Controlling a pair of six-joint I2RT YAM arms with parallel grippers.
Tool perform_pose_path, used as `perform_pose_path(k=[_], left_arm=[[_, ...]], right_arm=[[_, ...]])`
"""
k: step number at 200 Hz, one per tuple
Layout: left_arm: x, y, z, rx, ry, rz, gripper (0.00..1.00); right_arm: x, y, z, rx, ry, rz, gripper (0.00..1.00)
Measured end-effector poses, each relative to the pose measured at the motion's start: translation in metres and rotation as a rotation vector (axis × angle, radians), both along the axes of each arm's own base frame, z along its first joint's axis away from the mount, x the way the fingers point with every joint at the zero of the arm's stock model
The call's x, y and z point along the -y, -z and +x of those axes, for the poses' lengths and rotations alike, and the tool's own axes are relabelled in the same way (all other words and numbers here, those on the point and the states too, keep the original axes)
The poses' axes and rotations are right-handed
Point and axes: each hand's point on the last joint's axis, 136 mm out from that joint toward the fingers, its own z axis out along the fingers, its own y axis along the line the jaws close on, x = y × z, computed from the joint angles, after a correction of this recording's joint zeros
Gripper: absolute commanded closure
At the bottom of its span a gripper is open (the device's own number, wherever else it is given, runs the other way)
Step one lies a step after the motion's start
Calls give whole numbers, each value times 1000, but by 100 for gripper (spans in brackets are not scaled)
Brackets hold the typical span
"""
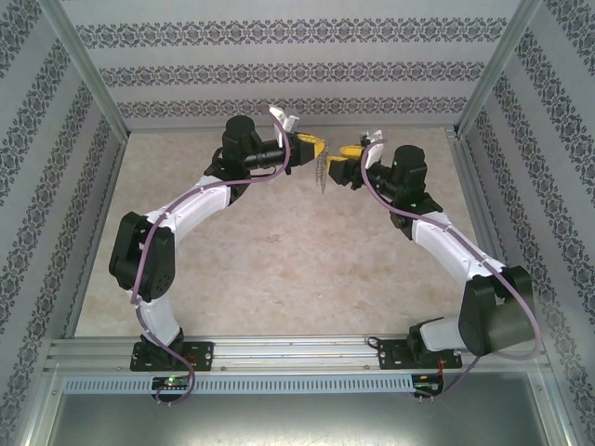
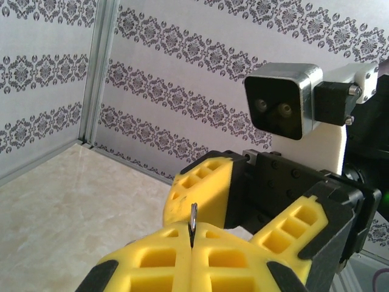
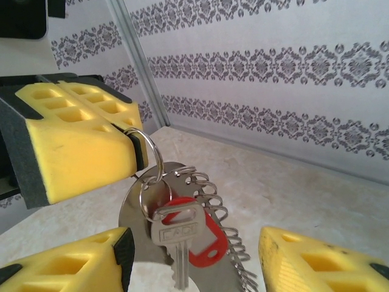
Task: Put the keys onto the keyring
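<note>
My left gripper [image 1: 314, 147] [image 2: 192, 236] is shut on a thin split ring [image 2: 193, 214] [image 3: 151, 152], held above the table. From that ring hangs the keyring [image 3: 131, 216] [image 1: 321, 173], a shiny oval metal piece with a row of small wire loops [image 3: 226, 226] down one side. A silver key [image 3: 177, 238] with a red plastic tag [image 3: 209, 246] behind it dangles on a smaller ring in front of the oval. My right gripper [image 1: 342, 160] [image 3: 194, 264] faces the left one and is open. Its yellow fingers [image 3: 73, 264] stand either side of the hanging key, apart from it.
Both arms reach towards the back middle of the marble-patterned table [image 1: 279, 269]. Patterned walls [image 1: 297, 65] and metal corner posts [image 1: 88, 74] close in the back and sides. A metal rail [image 1: 297, 353] runs along the near edge by the arm bases.
</note>
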Motion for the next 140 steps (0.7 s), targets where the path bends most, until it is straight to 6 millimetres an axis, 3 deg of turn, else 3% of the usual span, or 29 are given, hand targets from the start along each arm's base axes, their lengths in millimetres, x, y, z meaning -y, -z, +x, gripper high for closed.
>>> perform_pose_path(k=[38, 80, 140], left_arm=[[1, 1, 0, -5, 2, 3, 100], [1, 1, 0, -6, 1, 4, 100], [1, 3, -1, -2, 3, 15, 100]], right_arm=[[-8, 9, 10, -25, -22, 2, 45], [-13, 8, 14, -30, -48, 15, 60], [-3, 4, 17, -15, -40, 23, 74]])
